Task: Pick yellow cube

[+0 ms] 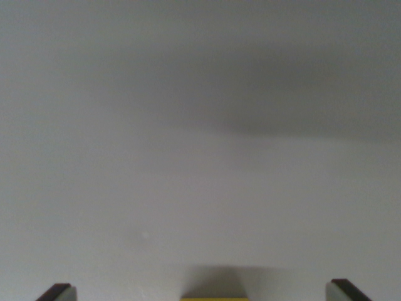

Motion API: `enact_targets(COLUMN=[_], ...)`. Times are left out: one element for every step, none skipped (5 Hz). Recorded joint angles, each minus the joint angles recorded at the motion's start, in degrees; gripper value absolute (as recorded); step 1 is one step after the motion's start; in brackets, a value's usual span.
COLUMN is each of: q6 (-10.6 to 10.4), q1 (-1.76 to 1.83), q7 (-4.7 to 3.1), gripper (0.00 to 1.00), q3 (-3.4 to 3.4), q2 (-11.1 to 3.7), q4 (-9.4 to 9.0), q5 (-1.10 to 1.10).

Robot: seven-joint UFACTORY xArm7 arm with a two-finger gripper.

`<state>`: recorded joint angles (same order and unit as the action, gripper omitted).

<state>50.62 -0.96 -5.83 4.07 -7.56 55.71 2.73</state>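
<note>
Only the top edge of the yellow cube [215, 298] shows, as a thin yellow strip at the bottom middle of the wrist view, with its shadow just above it on the pale surface. My gripper [203, 295] is open: one dark fingertip [57, 292] pokes in at the bottom left and the other fingertip [344, 290] at the bottom right. The cube lies between them, touching neither, with wide gaps on both sides. Most of the cube is cut off by the frame's lower edge.
A plain pale grey surface [200, 188] fills the view. A broad soft shadow [282, 100] darkens its upper right part.
</note>
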Motion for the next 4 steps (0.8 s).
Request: enact_targets(q6=[-2.5, -2.5, -4.8, -4.8], q1=[0.06, 0.06, 0.11, 0.11], q7=[-0.24, -0.24, -0.48, -0.48], gripper=[0.0, 0.0, 0.0, 0.0], q3=[0.08, 0.08, 0.16, 0.16], q2=[-0.43, -0.43, -0.85, -0.85], q4=[-2.26, -2.26, -4.42, -4.42], q5=[-0.01, -0.01, -0.02, -0.02])
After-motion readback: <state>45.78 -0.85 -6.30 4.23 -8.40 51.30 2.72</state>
